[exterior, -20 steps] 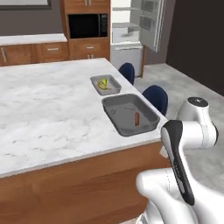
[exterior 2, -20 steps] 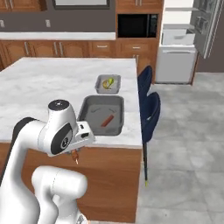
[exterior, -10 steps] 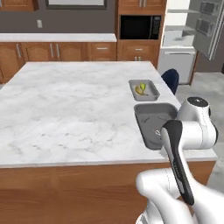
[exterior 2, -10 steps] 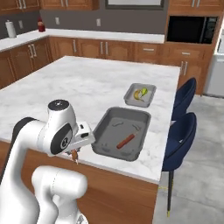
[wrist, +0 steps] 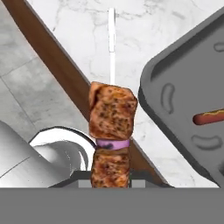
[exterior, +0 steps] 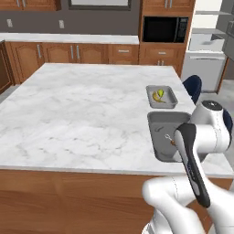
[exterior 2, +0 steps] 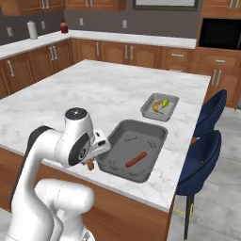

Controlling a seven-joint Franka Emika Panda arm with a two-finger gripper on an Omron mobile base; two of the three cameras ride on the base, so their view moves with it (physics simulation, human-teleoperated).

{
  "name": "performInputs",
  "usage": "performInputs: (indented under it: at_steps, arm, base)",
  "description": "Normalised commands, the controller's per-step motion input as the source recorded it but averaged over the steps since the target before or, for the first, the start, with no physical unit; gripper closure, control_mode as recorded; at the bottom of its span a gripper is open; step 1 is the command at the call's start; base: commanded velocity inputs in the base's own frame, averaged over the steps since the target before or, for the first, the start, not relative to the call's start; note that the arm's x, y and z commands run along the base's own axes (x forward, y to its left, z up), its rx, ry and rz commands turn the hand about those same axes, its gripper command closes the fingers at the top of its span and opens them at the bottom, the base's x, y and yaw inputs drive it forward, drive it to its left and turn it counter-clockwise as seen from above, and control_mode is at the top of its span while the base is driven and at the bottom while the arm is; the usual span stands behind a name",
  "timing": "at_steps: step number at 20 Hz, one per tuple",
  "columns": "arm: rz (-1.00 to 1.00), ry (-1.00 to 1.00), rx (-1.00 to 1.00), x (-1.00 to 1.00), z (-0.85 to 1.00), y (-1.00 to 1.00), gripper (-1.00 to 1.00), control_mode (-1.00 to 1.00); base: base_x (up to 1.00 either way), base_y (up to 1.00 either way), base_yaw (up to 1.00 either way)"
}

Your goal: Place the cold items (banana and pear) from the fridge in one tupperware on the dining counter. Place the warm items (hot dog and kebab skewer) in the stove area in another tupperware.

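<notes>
My gripper (wrist: 111, 176) is shut on the kebab skewer (wrist: 112, 114), whose browned meat chunks and white stick point toward the dining counter (wrist: 144, 26). In the right base view the gripper (exterior 2: 90, 164) hangs by the counter's front edge, just left of the another tupperware (exterior 2: 118, 141). The hot dog (exterior 2: 137, 159) lies inside that dark tray (wrist: 183, 74). Further back, the one tupperware (exterior 2: 170, 100) holds the banana (exterior 2: 155, 107) and the pear (exterior 2: 165, 102). The left base view has this smaller tray (exterior: 169, 104) and the banana (exterior: 158, 96), with the fridge (exterior: 208, 45) at the far right.
Two blue chairs (exterior 2: 210, 113) (exterior 2: 199, 161) stand along the right side of the marble island (exterior 2: 103, 89). A black microwave (exterior: 165, 29) sits in the wooden cabinets behind. Wall counters (exterior 2: 42, 44) run along the back left. My own arm (exterior: 196, 146) covers part of the larger tray.
The whole picture has swung as the base turned left, so the counter now lies straight ahead. The gripper stays shut on the kebab skewer.
</notes>
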Motion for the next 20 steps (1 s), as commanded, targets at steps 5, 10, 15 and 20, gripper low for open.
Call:
performInputs:
  at_steps: [5, 10, 15, 20]
  arm:
    - [0.01, 0.1, 0.01, 0.82, 0.05, -0.59, 1.0, -1.0]
    - [0.0, 0.19, 0.04, 0.96, 0.09, -0.64, 1.0, -1.0]
    - [-0.01, 0.21, 0.01, 0.94, -0.03, -0.35, 1.0, -1.0]
    - [-0.04, 0.03, 0.0, 0.84, -0.46, -0.03, 1.0, -1.0]
  base:
    - [0.0, 0.0, 0.0]
    - [0.0, 0.0, 0.0]
    - [0.0, 0.0, 0.0]
    - [0.0, 0.0, 0.0]
